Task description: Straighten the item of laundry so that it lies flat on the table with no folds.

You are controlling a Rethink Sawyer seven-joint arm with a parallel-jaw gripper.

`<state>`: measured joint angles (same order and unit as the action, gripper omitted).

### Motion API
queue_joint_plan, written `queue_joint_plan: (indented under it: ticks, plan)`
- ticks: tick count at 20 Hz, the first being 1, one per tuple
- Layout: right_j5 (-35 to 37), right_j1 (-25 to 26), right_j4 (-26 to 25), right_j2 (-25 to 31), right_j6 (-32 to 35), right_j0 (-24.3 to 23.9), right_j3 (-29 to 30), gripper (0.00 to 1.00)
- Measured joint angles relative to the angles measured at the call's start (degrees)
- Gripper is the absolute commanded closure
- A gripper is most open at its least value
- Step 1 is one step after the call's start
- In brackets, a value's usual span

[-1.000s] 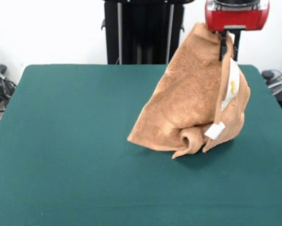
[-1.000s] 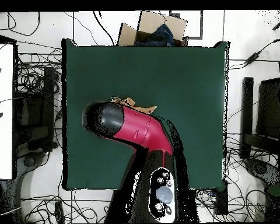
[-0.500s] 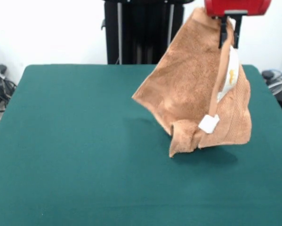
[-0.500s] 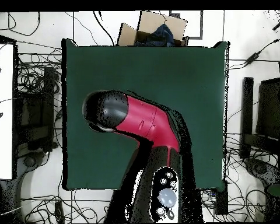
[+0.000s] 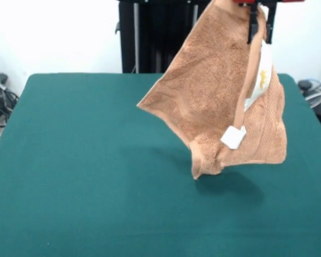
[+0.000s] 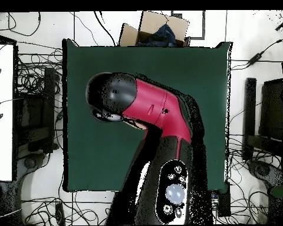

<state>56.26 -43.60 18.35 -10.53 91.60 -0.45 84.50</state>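
Pincer (image 5: 255, 13) at top edge, pinching towel (image 5: 224, 101) by one corner. Hanging with its lowest tip still on the green tabletop (image 5: 85, 176), right of centre, white label (image 5: 262, 77) outward. Open felt all round; cables off the sides.

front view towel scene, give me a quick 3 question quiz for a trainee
1. True or false: the towel lies flat on the table.
2. Where does the gripper hold the towel? A) its top corner B) its lowest tip C) nowhere
3. Fill in: the white label carries ____ print.

Key
1. False. It hangs with its lowest tip still on the green table, still bunched and folded at its lower end.
2. A. It is pinched at the top edge of the picture, and the cloth drapes down from there.
3. Yellow.
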Motion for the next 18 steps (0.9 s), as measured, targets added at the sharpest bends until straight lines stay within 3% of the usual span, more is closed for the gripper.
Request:
queue_joint_plan:
  ticks: [18]
  plan:
    - [6.69,7.71,-2.32,-0.79,0.0,-3.38,-17.75,1.0]
